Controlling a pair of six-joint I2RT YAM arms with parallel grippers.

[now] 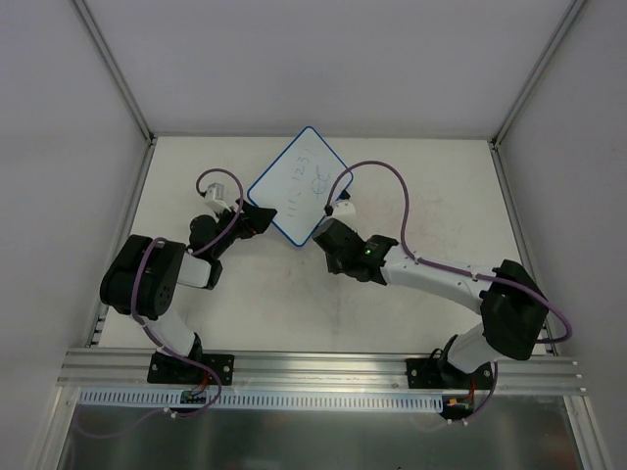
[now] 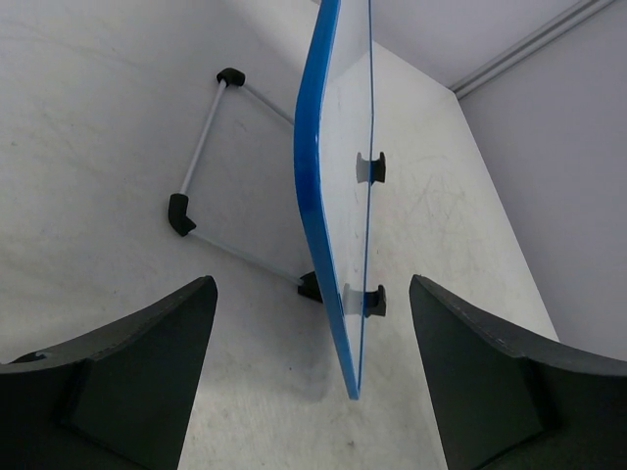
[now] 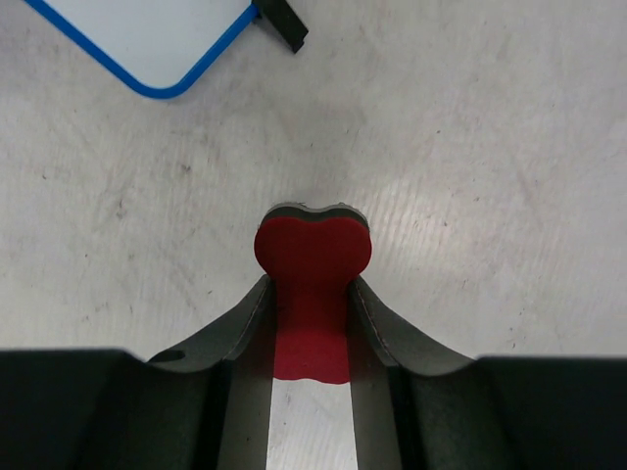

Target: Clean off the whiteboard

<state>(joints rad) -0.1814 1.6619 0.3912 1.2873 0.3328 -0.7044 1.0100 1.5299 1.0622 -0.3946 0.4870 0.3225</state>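
Observation:
The whiteboard [image 1: 297, 186], white with a blue rim, rests tilted at the back middle of the table and carries dark marks [image 1: 312, 176]. My left gripper [image 1: 259, 218] is open at its near-left corner. In the left wrist view the board [image 2: 315, 196] is seen edge-on between the spread fingers [image 2: 157, 352], and neither finger touches it. My right gripper [image 1: 329, 228] sits just beside the board's near corner, shut on the red bone-shaped eraser [image 3: 312, 259] well above the table. A board corner [image 3: 147, 44] shows at the top left of the right wrist view.
A wire stand [image 2: 201, 162] with black corner pieces lies behind the board, joined to it by black tabs [image 2: 375, 168]. White walls enclose the table on three sides. An aluminium rail [image 1: 323, 367] runs along the near edge. Purple cables [image 1: 397, 186] loop off both arms.

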